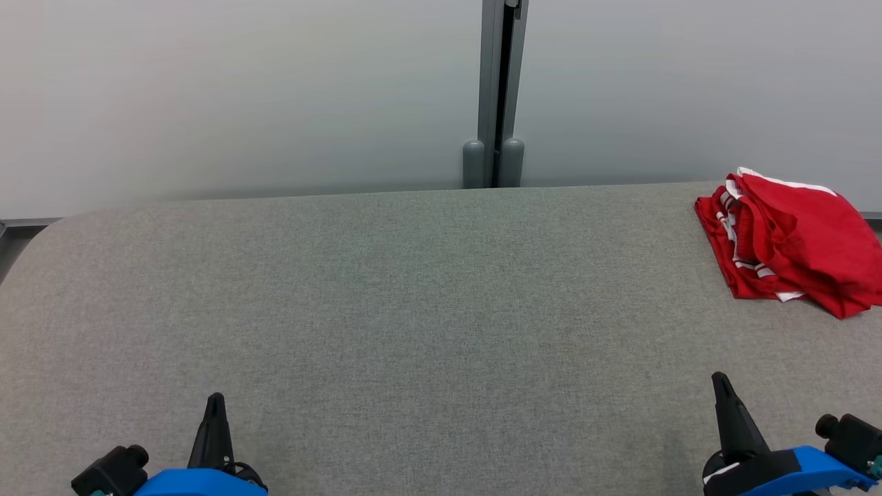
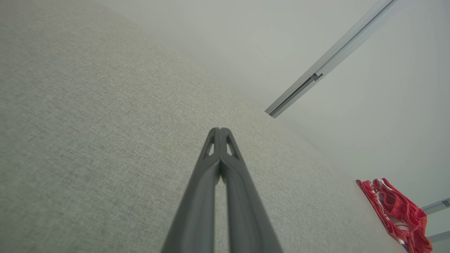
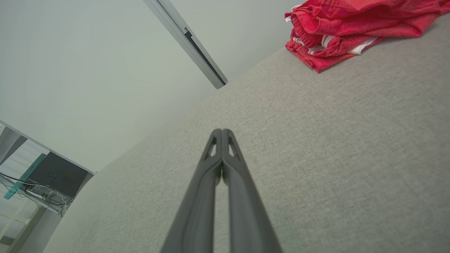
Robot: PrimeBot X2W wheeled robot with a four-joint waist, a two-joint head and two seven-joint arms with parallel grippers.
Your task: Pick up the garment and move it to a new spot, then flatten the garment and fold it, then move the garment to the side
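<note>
A red garment (image 1: 792, 241) with white trim is seen lying in a loosely folded, rumpled heap at the far right of the grey fabric-covered tabletop (image 1: 413, 310). It is close to the far edge and is cut off by the right border of the head view. It is gripped by nothing.

The left end effector (image 1: 215, 399) is seen at the lower left of the head view, over the near part of the tabletop. It is fully closed: in the left wrist view its two dark fingers (image 2: 197, 196) are pressed together at the tips, and nothing is caught between them. The right end effector (image 1: 720, 379) is seen at the lower right, likewise fully closed and empty, with its tips meeting in the right wrist view.

Both are placed well apart from the garment, the right one being the nearer. Neither end effector touches the tabletop.

Behind the tabletop a pale wall (image 1: 241, 89) is seen, divided by a grey upright post (image 1: 497, 89). In the right wrist view a dark box (image 3: 56, 174) with loose cables is seen beyond the end of the tabletop.
</note>
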